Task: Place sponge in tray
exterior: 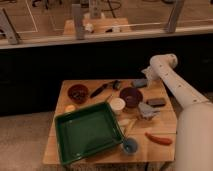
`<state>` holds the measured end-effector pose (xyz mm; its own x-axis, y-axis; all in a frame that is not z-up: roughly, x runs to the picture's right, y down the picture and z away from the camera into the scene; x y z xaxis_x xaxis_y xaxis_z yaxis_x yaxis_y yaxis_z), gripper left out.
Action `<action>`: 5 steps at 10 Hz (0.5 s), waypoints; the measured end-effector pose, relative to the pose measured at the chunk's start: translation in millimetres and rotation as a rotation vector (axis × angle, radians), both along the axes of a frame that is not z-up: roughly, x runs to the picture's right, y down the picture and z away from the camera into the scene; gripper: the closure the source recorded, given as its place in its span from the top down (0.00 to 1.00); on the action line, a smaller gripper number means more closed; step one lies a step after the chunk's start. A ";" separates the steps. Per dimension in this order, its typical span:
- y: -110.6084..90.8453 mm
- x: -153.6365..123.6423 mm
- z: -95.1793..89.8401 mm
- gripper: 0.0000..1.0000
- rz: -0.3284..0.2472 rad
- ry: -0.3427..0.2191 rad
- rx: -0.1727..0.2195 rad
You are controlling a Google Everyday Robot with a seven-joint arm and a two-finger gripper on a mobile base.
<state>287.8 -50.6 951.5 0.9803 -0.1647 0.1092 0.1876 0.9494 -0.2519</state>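
The large green tray (69,131) lies on the front left of the wooden table. The sponge (139,83), a small pale blue-grey block, rests at the table's back right edge. My white arm rises from the lower right and bends over at the top. Its gripper (148,75) hangs just above and to the right of the sponge. The jaws stand open with nothing held between them.
Between sponge and tray stand a dark red bowl (131,96) and a white cup (117,105). A lumpy grey-blue cloth (148,110), a dark slab (156,102), another dark bowl (78,92), a black utensil (102,90), a small blue bowl (130,146) and an orange-red item (159,138) also crowd the table.
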 end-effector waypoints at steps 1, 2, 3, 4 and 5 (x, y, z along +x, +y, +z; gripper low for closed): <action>0.1 -0.1 11.0 0.80 -0.002 -0.001 0.002; -2.4 -1.6 22.0 0.80 -0.008 -0.001 0.004; -4.0 -4.0 32.1 0.80 -0.014 -0.002 0.004; -4.0 -7.2 44.5 0.80 -0.025 -0.001 -0.001; -2.5 -5.6 55.6 0.80 -0.031 0.005 -0.008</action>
